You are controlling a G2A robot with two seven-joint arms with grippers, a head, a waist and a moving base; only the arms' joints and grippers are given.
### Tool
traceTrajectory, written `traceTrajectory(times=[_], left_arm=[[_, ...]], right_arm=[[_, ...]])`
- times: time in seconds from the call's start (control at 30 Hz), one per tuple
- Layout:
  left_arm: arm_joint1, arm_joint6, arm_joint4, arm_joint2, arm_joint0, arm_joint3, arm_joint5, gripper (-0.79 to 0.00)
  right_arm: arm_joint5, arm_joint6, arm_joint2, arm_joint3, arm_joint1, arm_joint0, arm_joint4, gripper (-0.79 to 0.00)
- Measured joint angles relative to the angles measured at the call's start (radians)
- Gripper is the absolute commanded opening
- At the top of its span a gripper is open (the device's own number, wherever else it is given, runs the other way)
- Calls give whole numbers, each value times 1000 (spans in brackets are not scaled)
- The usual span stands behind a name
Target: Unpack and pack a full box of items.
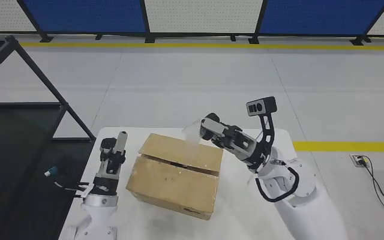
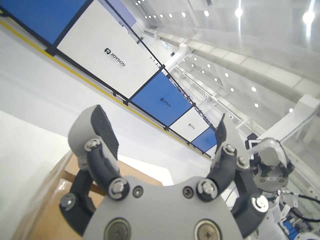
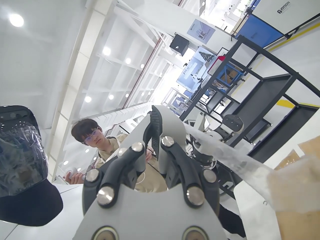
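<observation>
From above, the box (image 1: pixel 177 174) sat in the middle of the desk (image 1: pixel 240 207), flaps down, with the right fingers (image 1: pixel 210 127) pinching a tape strip (image 1: pixel 193 131) at its far right corner. Left wrist: the left fingers (image 2: pixel 105 128) stood wide apart and empty, left of the box. Right wrist: the tape strip ran to the box, so unsealing seemed underway, and the next move likely needed a steady pull away

The box (image 1: pixel 174 174) is coloured tan-brown, with a dark seam between its flaps. The table (image 1: pixel 231 207) is white. The strip (image 3: pixel 225 148) is seen as translucent white. The far panels (image 1: pixel 84 15) are coloured alternately blue and dotted white.

Brown cardboard box (image 1: pixel 177 174), flaps down, sits on white table (image 1: pixel 240 207).
</observation>
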Motion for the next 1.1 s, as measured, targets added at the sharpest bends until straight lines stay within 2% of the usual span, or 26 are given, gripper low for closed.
traceTrajectory(times=[0.1, 0.2, 0.37, 0.7, 0.87, 1.1], left_arm=[[-2, -10, -105, -43, 24, -10, 57, 0], [1, -55, -143, -82, 57, -26, 89, 0], [1, -56, -139, -84, 59, -27, 89, 0], [2, -69, -142, -83, 59, -26, 82, 0], [10, -170, -87, -63, 39, -16, 43, 0], [28, -341, 118, -10, 31, -21, -26, 0]], right_arm=[[26, -8, -13, -7, -5, 30, -16, -785], [57, -17, -30, -10, -10, 61, -35, -785], [132, 32, -39, -18, -10, 111, -95, -785], [140, 25, -44, -17, -10, 97, -94, -785], [143, 19, -63, 22, -18, 104, -66, -785], [130, 46, -77, 74, -28, 128, -31, -785]])
